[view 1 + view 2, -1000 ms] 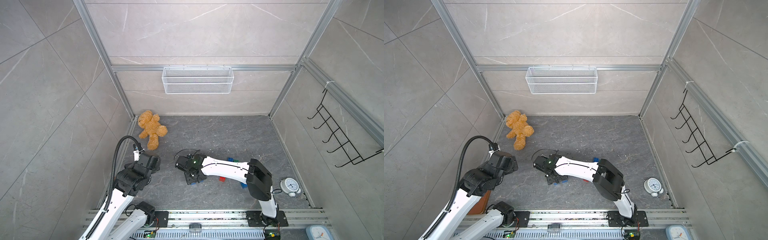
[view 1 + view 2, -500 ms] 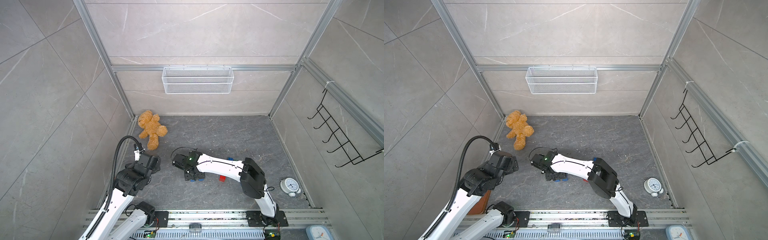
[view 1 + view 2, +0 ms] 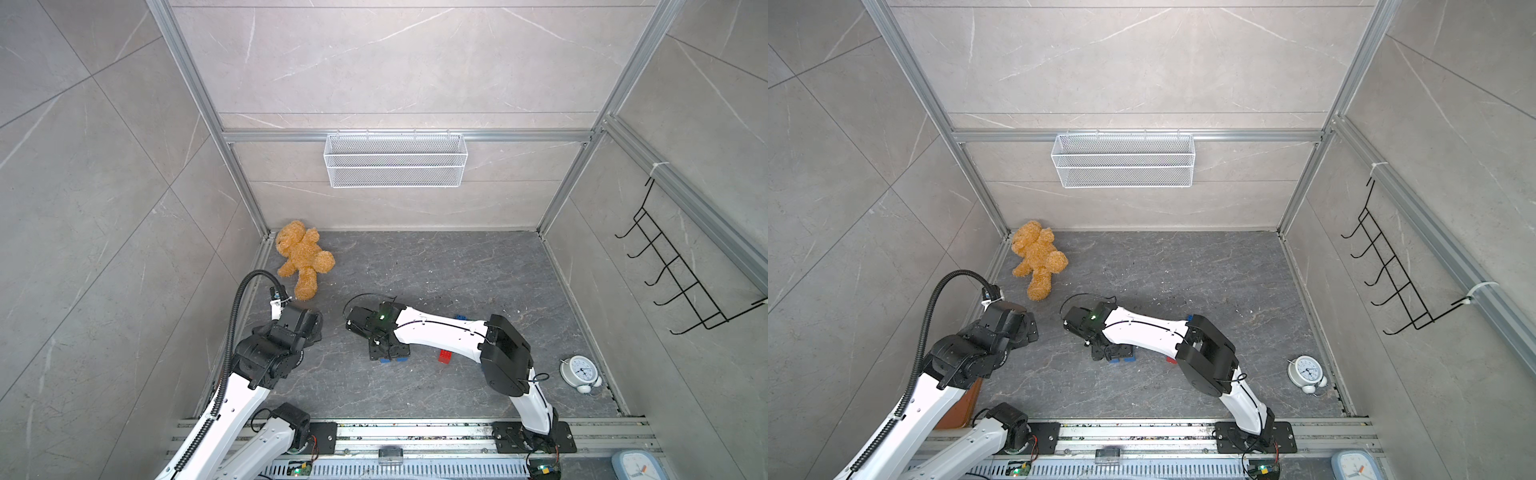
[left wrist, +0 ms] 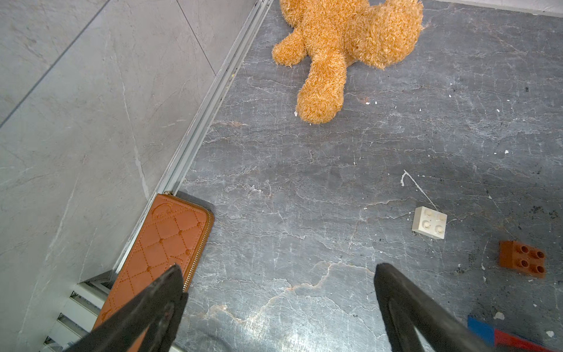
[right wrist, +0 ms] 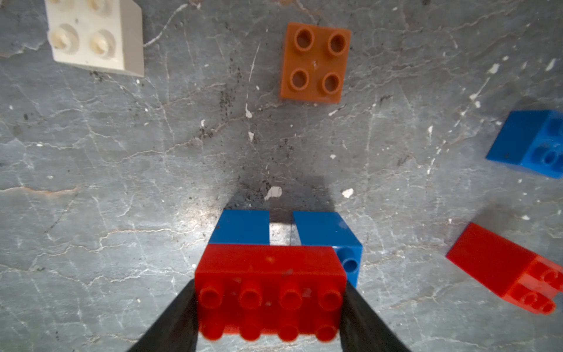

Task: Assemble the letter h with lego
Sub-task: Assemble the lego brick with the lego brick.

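— What fills the view?
— The grey desk [image 3: 457,266]. The left arm [image 3: 266,361] leans in at the near left. The right arm [image 3: 440,332] reaches from the near right across to the middle.
— Their jaws?
— The left jaws stand wide apart above bare desk, holding nothing. The right jaws are clamped on the two ends of the long red brick [image 5: 269,286].
— Next down in size?
— A wire basket [image 3: 395,166] hangs on the far wall, and the bear [image 3: 305,259] lies in the far left corner. The wallet [image 4: 164,243] lies along the left wall, just beside the left jaws. The clock [image 3: 579,370] stands near the right wall, well apart from the rest.
— And the lego?
— The long red brick sits across two blue bricks [image 5: 240,227], side by side with a gap between them. They poke out on the near side of the right jaws in both top views. They look to be touching the desk, though I can't be sure from these angles.
— Loose ones?
— A red brick [image 3: 446,356] lies just right of that piece, with a loose blue brick [image 5: 527,143] near it. On the far side of the piece lie a brown brick [image 5: 315,62] and a white brick [image 5: 91,36], studs up and apart from each other. The right wrist hides both in the top views.
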